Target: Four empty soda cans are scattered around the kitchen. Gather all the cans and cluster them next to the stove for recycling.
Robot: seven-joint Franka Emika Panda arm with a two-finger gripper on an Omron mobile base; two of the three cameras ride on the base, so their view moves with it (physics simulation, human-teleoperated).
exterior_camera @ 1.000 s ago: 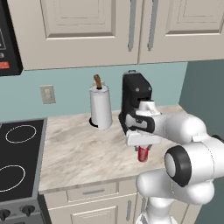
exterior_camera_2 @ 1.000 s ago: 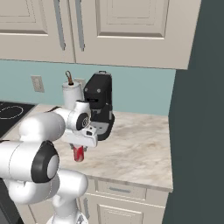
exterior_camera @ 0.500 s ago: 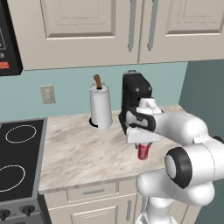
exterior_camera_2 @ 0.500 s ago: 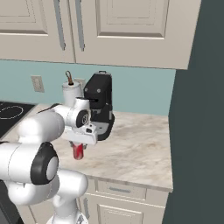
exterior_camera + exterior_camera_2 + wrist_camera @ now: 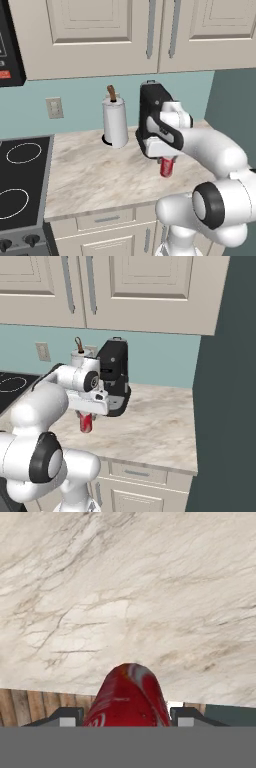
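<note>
A red soda can [image 5: 167, 167] hangs upright just above the marble counter [image 5: 95, 175], with my gripper [image 5: 167, 161] shut on its upper part. From the right base, the same soda can [image 5: 86, 422] sits under the hand, in front of the counter's near edge region. In the hand view the soda can [image 5: 129, 699] fills the space between my two fingertips [image 5: 67, 717], its base pointing at the marble. The stove [image 5: 20, 185] with its black cooktop and white rings lies at the far left, well apart from the can; the stove [image 5: 12, 382] edge shows at the left in the right base view too.
A black coffee machine [image 5: 150, 107] stands right behind my hand by the wall. A white paper-towel roll [image 5: 115, 127] stands to its left. Cabinets hang overhead, and a black microwave [image 5: 7, 45] sits above the stove. A dark wall [image 5: 225, 406] closes the counter's right end.
My hand has risen a little and drawn back slightly towards my base, carrying the red can with it. Nothing else has moved.
</note>
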